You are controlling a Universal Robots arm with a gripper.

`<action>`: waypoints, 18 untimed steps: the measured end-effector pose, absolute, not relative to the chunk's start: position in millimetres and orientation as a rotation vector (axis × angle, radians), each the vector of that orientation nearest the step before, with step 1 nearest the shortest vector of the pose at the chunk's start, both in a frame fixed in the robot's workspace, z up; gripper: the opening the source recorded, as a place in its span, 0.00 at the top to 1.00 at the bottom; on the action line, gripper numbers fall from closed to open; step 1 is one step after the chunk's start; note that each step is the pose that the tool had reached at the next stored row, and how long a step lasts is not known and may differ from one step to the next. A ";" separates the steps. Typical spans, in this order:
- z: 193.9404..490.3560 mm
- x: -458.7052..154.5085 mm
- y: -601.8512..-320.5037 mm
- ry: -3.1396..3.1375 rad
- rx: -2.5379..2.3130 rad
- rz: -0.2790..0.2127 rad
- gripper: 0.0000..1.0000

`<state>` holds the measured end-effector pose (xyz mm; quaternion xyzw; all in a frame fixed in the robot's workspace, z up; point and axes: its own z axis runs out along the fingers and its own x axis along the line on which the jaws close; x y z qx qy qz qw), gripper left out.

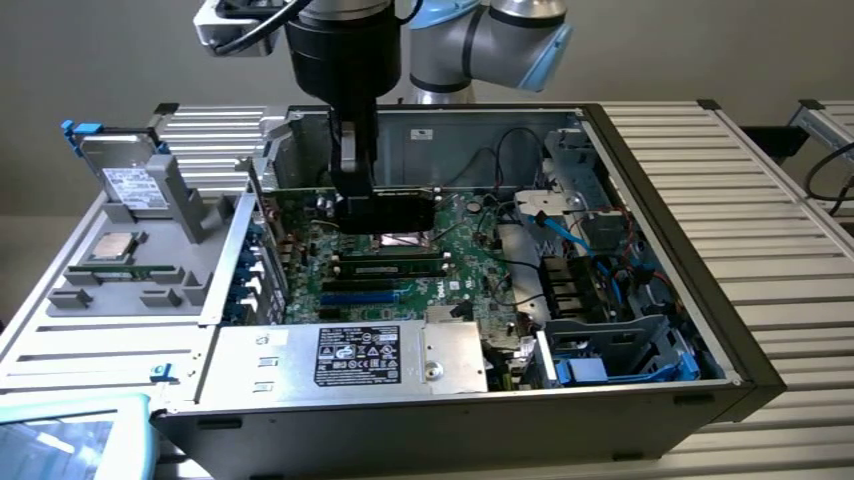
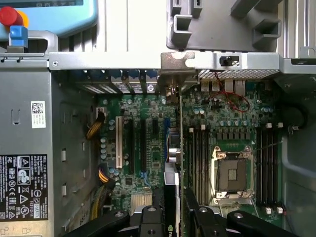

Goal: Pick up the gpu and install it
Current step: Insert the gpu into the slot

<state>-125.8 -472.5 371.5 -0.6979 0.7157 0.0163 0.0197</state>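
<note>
Fingers (image 2: 193, 211) clamping gpu (image 2: 171, 195) edge-on above motherboard (image 2: 143, 148), power-supply label (image 1: 356, 355) unreadable

The gpu (image 1: 388, 212) is a small card with a black shroud. It is clamped between the fingers (image 2: 148, 219) and stands on edge with its long side level. It hangs just below them, above the green motherboard (image 1: 461, 255) inside the open case (image 1: 694, 290). Seen edge-on from the wrist, it runs straight out from between the fingers as a thin strip. Its silver bracket (image 2: 175, 74) is at the far end, against the case's rear slot rail. Whether its lower edge is seated cannot be told.
</note>
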 end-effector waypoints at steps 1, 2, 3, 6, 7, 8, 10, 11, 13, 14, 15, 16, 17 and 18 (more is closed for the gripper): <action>369.5 -125.8 -472.9 2.221 -2.166 0.051 0.73; 367.7 -125.8 -473.1 2.221 -2.165 0.051 0.73; 366.0 -125.8 -473.1 2.221 -2.166 0.051 0.73; 360.4 -125.7 -473.1 2.221 -2.166 0.050 0.73; 358.6 -125.7 -473.1 2.221 -2.166 0.050 0.73; 356.8 -125.7 -473.1 2.221 -2.166 0.050 0.73; 353.1 -125.7 -473.1 2.221 -2.166 0.050 0.73; 351.4 -125.7 -473.1 2.221 -2.166 0.050 0.73; 347.7 -125.7 -473.1 2.221 -2.166 0.050 0.73; 345.9 -125.7 -473.1 2.221 -2.166 0.050 0.73; 344.0 -125.7 -473.1 2.221 -2.166 0.050 0.73; 342.3 -125.7 -473.1 2.221 -2.166 0.050 0.73; 340.5 -125.7 -473.1 2.221 -2.166 0.050 0.73; 338.7 -125.7 -473.1 2.221 -2.166 0.050 0.73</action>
